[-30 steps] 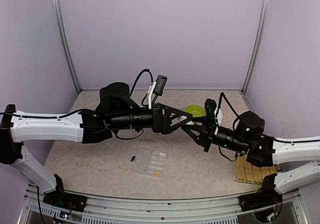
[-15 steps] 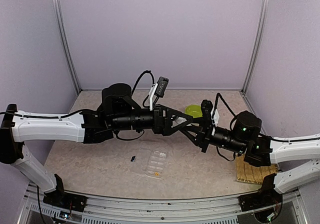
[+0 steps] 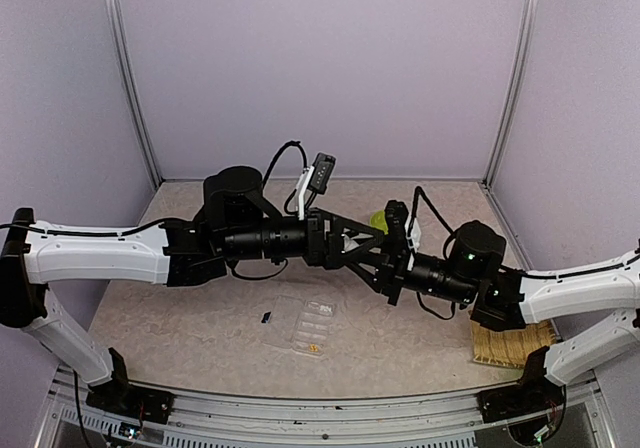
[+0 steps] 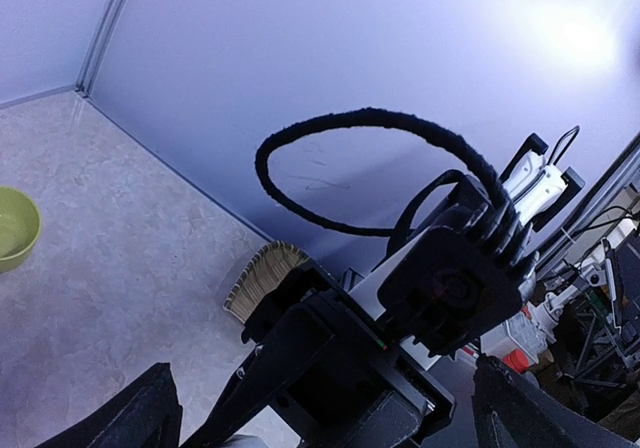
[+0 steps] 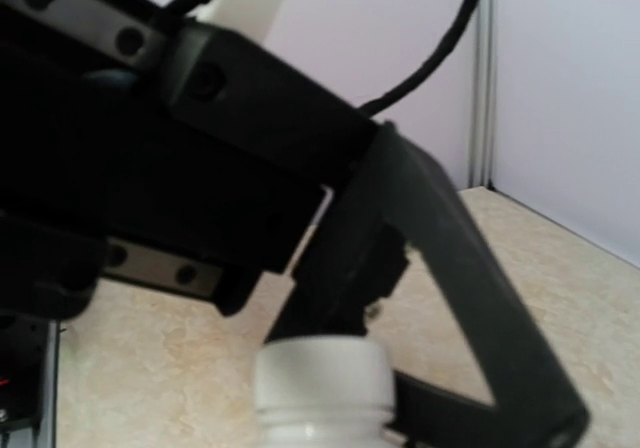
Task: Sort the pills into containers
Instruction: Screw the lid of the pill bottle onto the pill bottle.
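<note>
My right gripper [image 3: 366, 254] is shut on a small white bottle [image 5: 322, 393], held up in the air over the middle of the table. My left gripper [image 4: 335, 413] is wide open, and its black fingers [image 5: 460, 268] spread on either side of the bottle and the right wrist. Below them on the table lies the clear pill box [image 3: 310, 323] with its row of containers. Yellowish pills [image 3: 314, 347] sit at the box's near end. A small dark flat piece lies just left of the box.
A lime-green bowl [image 3: 383, 218] stands behind the two grippers, partly hidden by them. It also shows at the left edge of the left wrist view, bowl [image 4: 15, 228]. A woven mat [image 3: 505, 346] lies at the right, under the right arm.
The right arm has carried the bottle leftward, between the left gripper's open fingers. The left arm has barely moved.
</note>
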Tool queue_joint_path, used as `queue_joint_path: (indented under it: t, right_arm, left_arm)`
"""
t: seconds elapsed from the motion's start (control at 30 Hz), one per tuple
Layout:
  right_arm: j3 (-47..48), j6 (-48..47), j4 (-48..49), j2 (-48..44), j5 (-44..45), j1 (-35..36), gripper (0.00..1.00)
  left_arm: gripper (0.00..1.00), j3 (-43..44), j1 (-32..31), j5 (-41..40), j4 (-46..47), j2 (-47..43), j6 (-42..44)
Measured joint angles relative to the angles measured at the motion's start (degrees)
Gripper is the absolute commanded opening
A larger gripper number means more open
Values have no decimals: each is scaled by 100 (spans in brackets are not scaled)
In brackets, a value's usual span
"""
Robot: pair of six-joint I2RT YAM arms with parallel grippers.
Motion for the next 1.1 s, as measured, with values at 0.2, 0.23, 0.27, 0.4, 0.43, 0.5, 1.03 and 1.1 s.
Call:
queue_joint_path:
  t: [0.2, 0.23, 0.27, 0.4, 0.43, 0.5, 1.03, 1.1]
  right_arm:
    - [2, 37, -9, 48, -136, 4, 13]
    - [2, 33, -22, 37, -149, 4, 13]
    - [0, 22, -44, 13, -153, 4, 13]
    - [-92, -153, -278, -302, -127, 4, 14]
    - [-138, -232, -345, -424, -118, 4, 14]
    - [-201, -372, -437, -645, -92, 4, 14]
    - [-214, -988, -1058, -925, 127, 4, 14]
    - [-214, -1001, -1064, -949, 186, 4, 14]
  left_arm:
    - [97, -59, -7, 0, 9, -4, 0]
    - [96, -59, -11, -13, 4, -4, 0]
    - [95, -59, -15, -37, -4, -4, -2]
    - [94, -11, -20, -157, -234, -24, -105]
    - [94, 22, -13, -184, -317, -24, -140]
    - [92, 83, 11, -219, -496, -26, -236]
    - [64, 299, 116, 0, -1032, -24, -597]
    - [63, 299, 116, 26, -1051, -24, -619]
